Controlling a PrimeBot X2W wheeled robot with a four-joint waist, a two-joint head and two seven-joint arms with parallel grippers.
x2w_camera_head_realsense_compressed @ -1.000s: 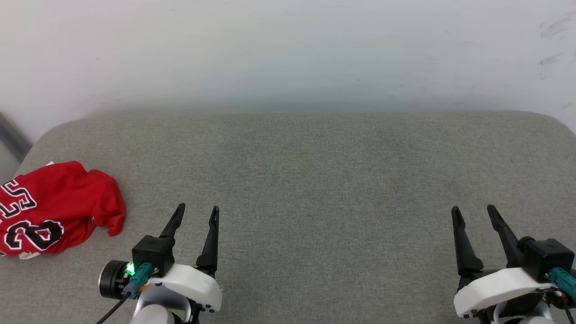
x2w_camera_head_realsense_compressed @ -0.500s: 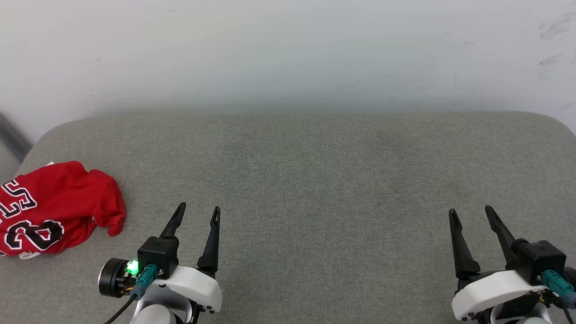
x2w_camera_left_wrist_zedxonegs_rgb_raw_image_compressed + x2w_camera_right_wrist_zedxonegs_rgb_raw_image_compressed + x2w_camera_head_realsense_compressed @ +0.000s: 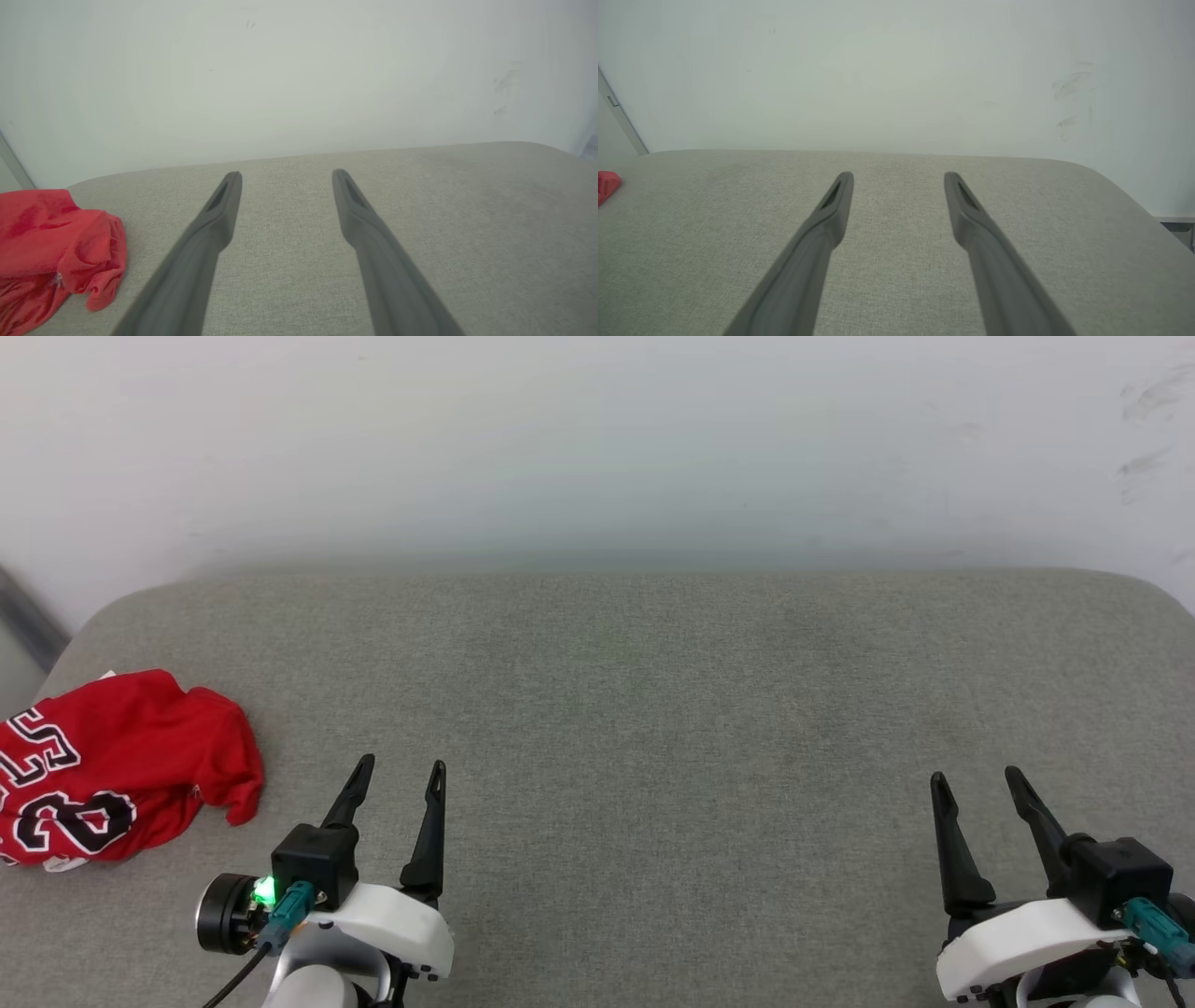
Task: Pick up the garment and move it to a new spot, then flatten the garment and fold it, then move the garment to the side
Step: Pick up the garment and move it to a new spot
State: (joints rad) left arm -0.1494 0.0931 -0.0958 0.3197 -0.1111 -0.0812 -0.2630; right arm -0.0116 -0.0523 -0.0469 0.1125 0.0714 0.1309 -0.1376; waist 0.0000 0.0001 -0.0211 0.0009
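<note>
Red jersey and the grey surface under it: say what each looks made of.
Red jersey: thin, soft fabric, probably synthetic knit, matte; it lies crumpled in limp folds, with black, white-outlined characters that look printed or sewn on. Grey surface: woven upholstery cloth, matte; a fine weave shows, and rounded corners suggest padding beneath.

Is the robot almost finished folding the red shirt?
Not yet. Done: nothing that shows; the red jersey lies crumpled at the left edge of the grey cushion, not flat or folded. In hand: nothing; the left tool and right tool are both open and empty, apart from the jersey. Left: pick it up, move it, flatten it, fold it, put it aside.
</note>
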